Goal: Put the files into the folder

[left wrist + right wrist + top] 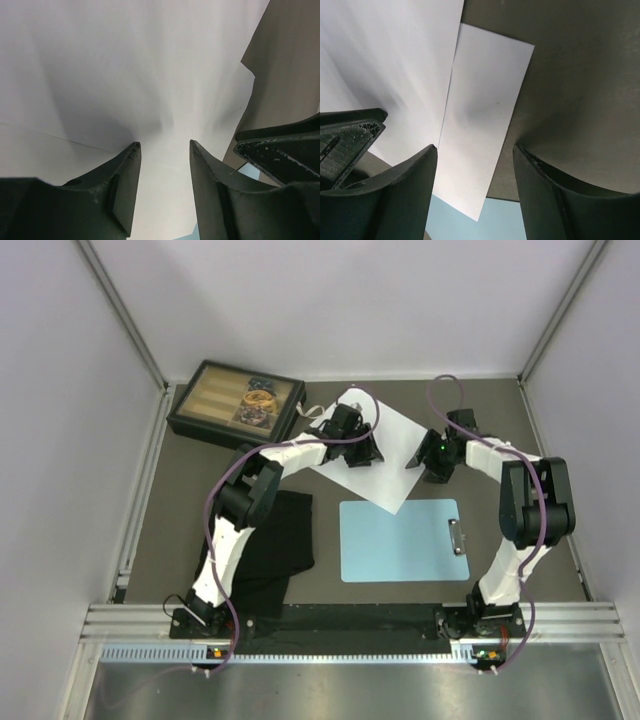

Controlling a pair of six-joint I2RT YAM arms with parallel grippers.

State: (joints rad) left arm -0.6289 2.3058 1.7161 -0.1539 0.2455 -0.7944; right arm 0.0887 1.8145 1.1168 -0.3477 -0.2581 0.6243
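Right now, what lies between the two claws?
The white paper sheets span the gap between left claw and right claw, clearest in the top view.

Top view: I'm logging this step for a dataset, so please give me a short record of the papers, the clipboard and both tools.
papers: two white sheets, overlapping, beyond the clipboard, one corner over its far edge
clipboard: light blue, flat, clip on its right short edge
left tool: open, low over the papers
right tool: open, over the papers' right edge
task state: papers not yet under the clip
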